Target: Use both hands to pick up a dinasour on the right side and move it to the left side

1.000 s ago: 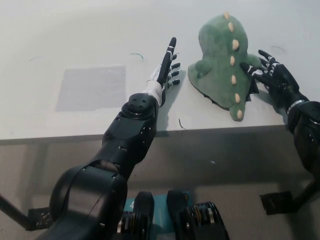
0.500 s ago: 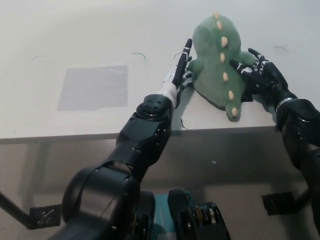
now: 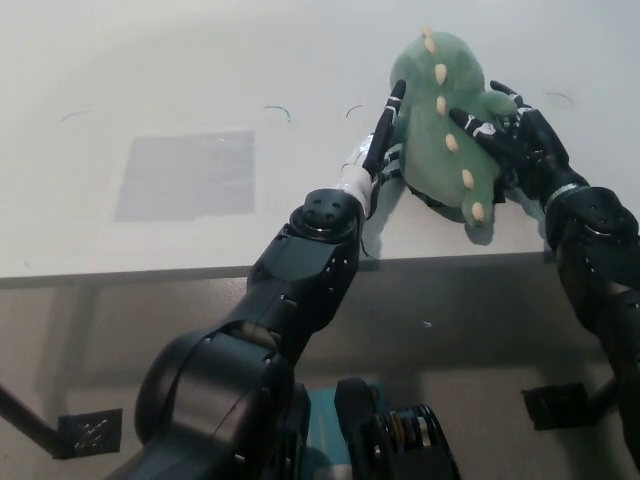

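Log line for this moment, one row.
left hand: pressed on dinosaur's left flank | right hand: on its right flank | dinosaur: just off table, right side

Bright, even overhead light; soft shadows (slightly grainy), table nearly washed out.

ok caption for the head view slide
Both hands, left and right, press a green dinosaur between them just off the white table.

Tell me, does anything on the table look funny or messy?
A little. The green plush dinosaur is tipped up off the white table, squeezed between the left hand and right hand. A few thin dark squiggles lie near a grey rectangular patch. Nothing looks spilled or broken.
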You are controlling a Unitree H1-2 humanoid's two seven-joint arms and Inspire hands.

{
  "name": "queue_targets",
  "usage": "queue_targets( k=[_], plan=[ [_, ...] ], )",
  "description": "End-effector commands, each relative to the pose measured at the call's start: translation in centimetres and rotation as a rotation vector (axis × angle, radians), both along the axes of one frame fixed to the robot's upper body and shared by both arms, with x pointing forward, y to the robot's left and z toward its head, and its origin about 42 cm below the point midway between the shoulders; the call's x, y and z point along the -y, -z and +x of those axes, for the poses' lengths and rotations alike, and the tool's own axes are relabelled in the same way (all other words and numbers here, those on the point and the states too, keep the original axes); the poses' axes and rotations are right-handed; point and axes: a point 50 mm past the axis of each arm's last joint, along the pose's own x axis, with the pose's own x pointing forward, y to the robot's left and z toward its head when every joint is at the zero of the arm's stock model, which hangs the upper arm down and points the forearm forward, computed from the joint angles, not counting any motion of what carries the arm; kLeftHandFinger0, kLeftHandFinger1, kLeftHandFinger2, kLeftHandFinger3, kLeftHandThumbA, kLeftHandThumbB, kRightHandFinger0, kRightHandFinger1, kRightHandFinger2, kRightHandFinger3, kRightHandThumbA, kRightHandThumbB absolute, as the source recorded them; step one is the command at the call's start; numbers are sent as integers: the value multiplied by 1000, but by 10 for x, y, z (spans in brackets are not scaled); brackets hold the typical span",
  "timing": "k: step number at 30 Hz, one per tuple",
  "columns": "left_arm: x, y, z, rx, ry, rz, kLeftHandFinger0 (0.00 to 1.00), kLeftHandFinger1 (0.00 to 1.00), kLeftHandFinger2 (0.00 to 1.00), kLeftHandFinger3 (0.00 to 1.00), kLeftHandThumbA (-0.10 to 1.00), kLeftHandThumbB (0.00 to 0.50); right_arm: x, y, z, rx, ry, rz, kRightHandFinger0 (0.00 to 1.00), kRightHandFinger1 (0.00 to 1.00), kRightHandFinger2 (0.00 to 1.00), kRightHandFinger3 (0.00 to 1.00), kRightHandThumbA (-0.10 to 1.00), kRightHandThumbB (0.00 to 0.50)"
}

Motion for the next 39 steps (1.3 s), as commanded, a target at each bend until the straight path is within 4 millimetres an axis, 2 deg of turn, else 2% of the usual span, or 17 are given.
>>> queue_targets(
  k=[1,10,14,16,21,23,25,28,30,32,33,34,36,37,39],
  plan=[
    [33,-45,3,93,115,-10,1000,1000,1000,1000,1000,348,-24,-40,13,134,-40,-53,1000,1000,1000,1000,1000,258],
    [27,-40,4,97,113,19,1000,1000,1000,1000,1000,356,-28,-36,12,122,-41,-60,1000,1000,1000,1000,1000,270],
    [25,-38,4,97,110,23,1000,1000,1000,1000,1000,341,-29,-34,12,114,-39,-43,1000,1000,1000,1000,1000,278],
    [22,-38,5,96,104,15,1000,1000,1000,1000,1000,328,-33,-34,12,102,-45,-21,1000,1000,1000,1000,1000,281],
    [18,-36,6,94,89,15,1000,1000,1000,1000,1000,336,-41,-35,14,90,-32,-37,1000,1000,1000,1000,1000,292],
    [19,-36,6,87,89,16,1000,1000,1000,1000,1000,327,-40,-36,13,97,-33,-38,1000,1000,1000,1000,1000,276],
    [15,-35,7,86,86,32,1000,1000,1000,1000,1000,359,-45,-36,13,110,-40,-45,1000,1000,1000,1000,1000,266],
    [-4,-29,12,90,68,46,1000,1000,1000,1000,1000,339,-67,-34,12,115,-60,-57,1000,1000,1000,1000,1000,248],
    [-7,-29,13,95,63,52,1000,1000,1000,1000,1000,342,-72,-36,13,107,-69,-56,1000,1000,1000,1000,1000,241],
    [-8,-29,13,101,62,47,1000,1000,1000,1000,1000,352,-74,-37,13,119,-77,-60,1000,1000,1000,1000,1000,210],
    [-13,-29,14,109,47,42,1000,1000,1000,1000,1000,339,-81,-40,14,117,-90,-58,1000,1000,1000,1000,1000,184],
    [-19,-28,16,115,26,30,1000,1000,1000,1000,1000,339,-89,-42,14,116,-103,-61,1000,1000,1000,1000,1000,178],
    [-19,-29,16,119,15,24,1000,1000,1000,1000,1000,343,-91,-43,14,119,-103,-74,1000,1000,1000,1000,1000,215],
    [-28,-26,17,144,-3,28,1000,1000,1000,1000,1000,315,-103,-42,12,135,-120,-71,1000,1000,1000,1000,1000,171],
    [-29,-25,17,157,-7,29,1000,1000,1000,1000,1000,303,-106,-42,12,141,-133,-61,1000,1000,1000,1000,1000,147]
  ],
)
